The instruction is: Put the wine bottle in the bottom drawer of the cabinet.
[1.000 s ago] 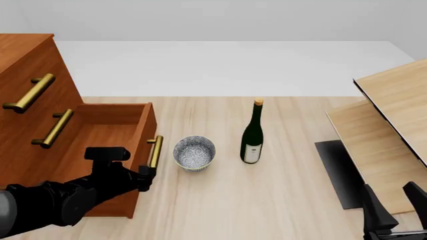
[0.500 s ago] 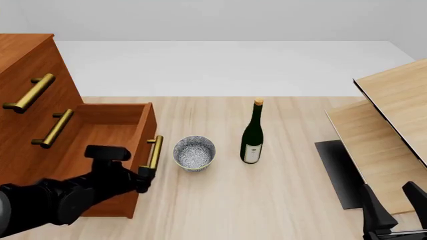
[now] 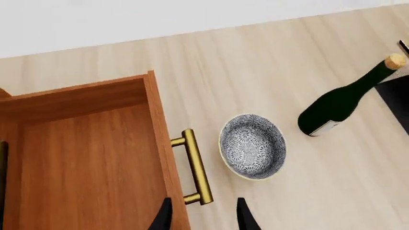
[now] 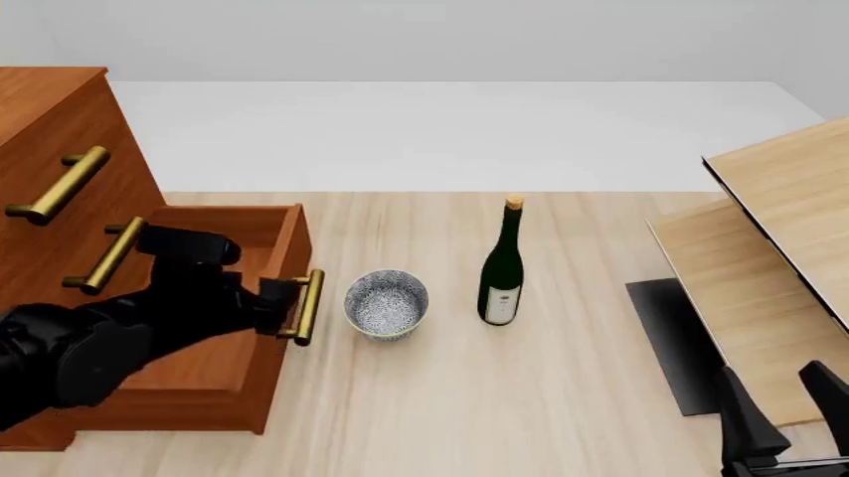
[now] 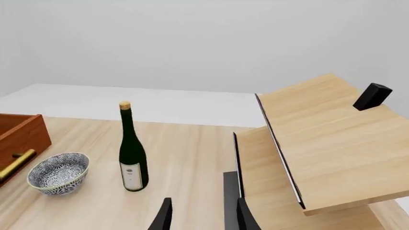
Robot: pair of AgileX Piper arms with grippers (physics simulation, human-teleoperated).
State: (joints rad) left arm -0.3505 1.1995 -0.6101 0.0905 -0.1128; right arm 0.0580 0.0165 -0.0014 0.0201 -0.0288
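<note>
The wine bottle (image 4: 502, 268) (image 5: 132, 154) stands upright mid-table, dark green with a tan cap; it also shows in the left wrist view (image 3: 337, 104). At the left stands the cabinet (image 4: 54, 129), with its bottom drawer (image 4: 213, 386) (image 3: 83, 158) pulled out and nothing inside. My left gripper (image 4: 284, 304) (image 3: 204, 218) hovers open over the drawer's front edge, its fingers on either side of the near end of the brass handle (image 3: 195, 167) without closing on it. My right gripper (image 4: 785, 412) (image 5: 203, 216) stays open at the near right, well short of the bottle.
A speckled bowl (image 4: 386, 303) (image 3: 252, 146) sits between the drawer handle and the bottle. Pale light-wood furniture (image 4: 776, 248) (image 5: 319, 139) fills the right side, with a dark mat (image 4: 670, 338) under it. The two upper drawers (image 4: 60, 184) are closed.
My left arm has lifted and moved farther along the drawer front, from its near end to beside the handle. Drawer, bottle, bowl and right arm have not moved.
</note>
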